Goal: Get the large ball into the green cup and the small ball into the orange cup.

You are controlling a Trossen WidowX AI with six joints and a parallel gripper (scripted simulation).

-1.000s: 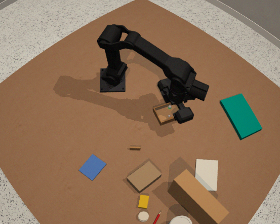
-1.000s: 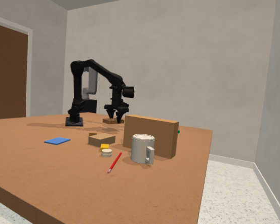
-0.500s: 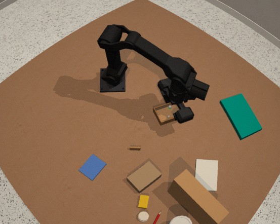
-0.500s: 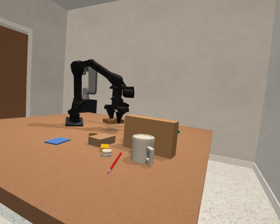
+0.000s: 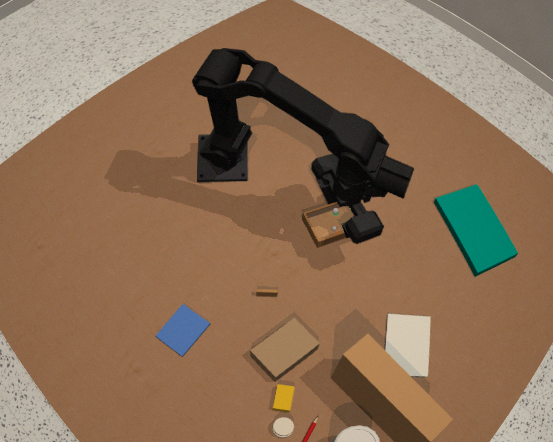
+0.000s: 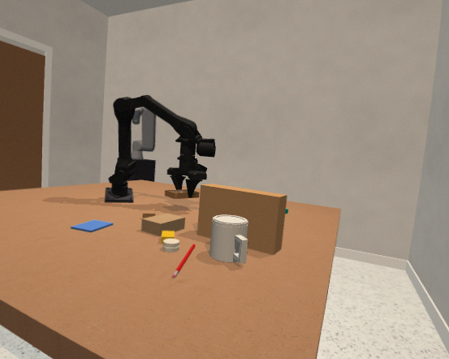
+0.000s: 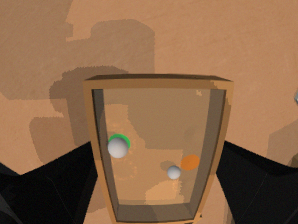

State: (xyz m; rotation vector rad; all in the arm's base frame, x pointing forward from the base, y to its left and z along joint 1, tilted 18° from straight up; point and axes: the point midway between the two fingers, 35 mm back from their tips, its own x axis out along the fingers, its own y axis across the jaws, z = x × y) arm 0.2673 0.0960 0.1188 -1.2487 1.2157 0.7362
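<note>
In the wrist view, the shallow rectangular wooden puzzle is gripped by its two long side walls between the black fingers of the gripper, which are set wide apart across its width. One end wall of the puzzle is seen past the fingers, toward the top of that view, and the other end lies at the bottom edge. Inside the tray, the large pale grey ball is seen nearer the left-hand finger in that view, partly overlapping the round green cup mark; whether it is seated there cannot be told. The small pale grey ball is seen between the fingers, nearer the right-hand one, just beside the round orange cup mark and apart from it. The orange mark is placed between the small ball and the right-hand finger. In the top view, part of the puzzle is hidden by the gripper, and the teal rectangular block is seen well apart from the fingers.
</note>
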